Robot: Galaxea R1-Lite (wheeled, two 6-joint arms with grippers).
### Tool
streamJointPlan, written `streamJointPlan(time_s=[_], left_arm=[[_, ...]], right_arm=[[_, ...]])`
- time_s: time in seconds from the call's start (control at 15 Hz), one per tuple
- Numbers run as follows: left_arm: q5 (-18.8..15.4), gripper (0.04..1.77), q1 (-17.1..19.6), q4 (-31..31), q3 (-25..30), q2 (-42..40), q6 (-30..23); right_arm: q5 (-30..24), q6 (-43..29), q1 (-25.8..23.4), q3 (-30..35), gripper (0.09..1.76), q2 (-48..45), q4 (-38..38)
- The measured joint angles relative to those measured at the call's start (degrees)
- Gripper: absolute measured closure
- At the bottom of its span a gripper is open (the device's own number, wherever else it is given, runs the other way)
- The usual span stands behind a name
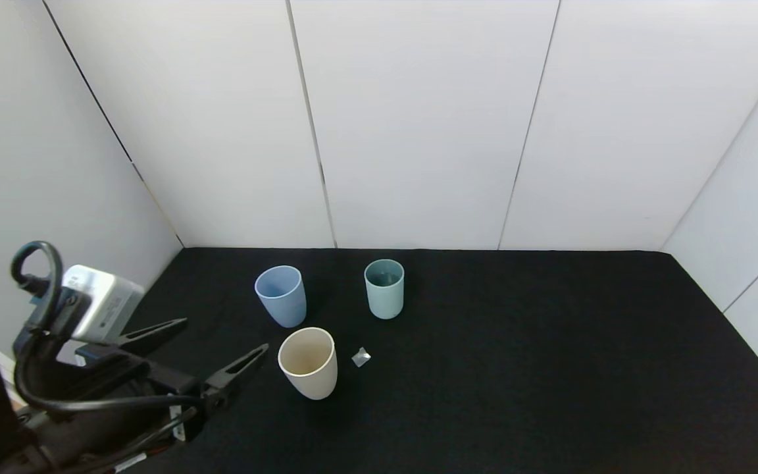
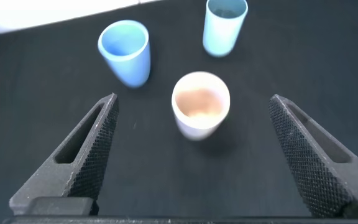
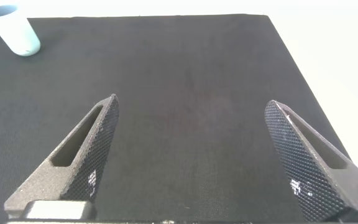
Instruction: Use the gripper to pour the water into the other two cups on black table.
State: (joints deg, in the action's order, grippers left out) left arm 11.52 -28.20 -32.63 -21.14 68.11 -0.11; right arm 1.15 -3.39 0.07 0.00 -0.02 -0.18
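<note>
a: left gripper [image 1: 221, 352]?
b: i see it wide open, empty, near the cream cup [image 1: 308, 363].
a: targets?
b: blue cup [image 1: 281, 295], teal cup [image 1: 384, 288] upright behind it on the black table [image 1: 550, 368].
a: right gripper [image 3: 191, 155]?
b: open, empty.

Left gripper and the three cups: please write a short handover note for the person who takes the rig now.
Left gripper: open, empty, well above the table's near left, aimed at the cream-white cup, not touching it.
Right gripper: open, empty, above bare black table; absent from the head view.
Light blue cup and teal-green cup stand upright behind the cream-white one, all apart. A small silvery scrap lies beside it.
Done: nothing grasped or poured.
Left: grasp the cream-white cup, pour into both others.
</note>
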Motion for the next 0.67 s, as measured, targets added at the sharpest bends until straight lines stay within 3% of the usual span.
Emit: streamJointPlan(time_s=[0.53,0.67], left_arm=[[0.1,0.1,0.1,22.0,2.0,-25.9,-0.2],[-0.6,0.1,2.5,24.7,1.9,-31.0,0.1]], right_arm=[[0.0,0.0,0.0,0.0,0.14,0.0,0.0],[0.0,0.0,0.0,0.0,0.14,0.0,0.0]])
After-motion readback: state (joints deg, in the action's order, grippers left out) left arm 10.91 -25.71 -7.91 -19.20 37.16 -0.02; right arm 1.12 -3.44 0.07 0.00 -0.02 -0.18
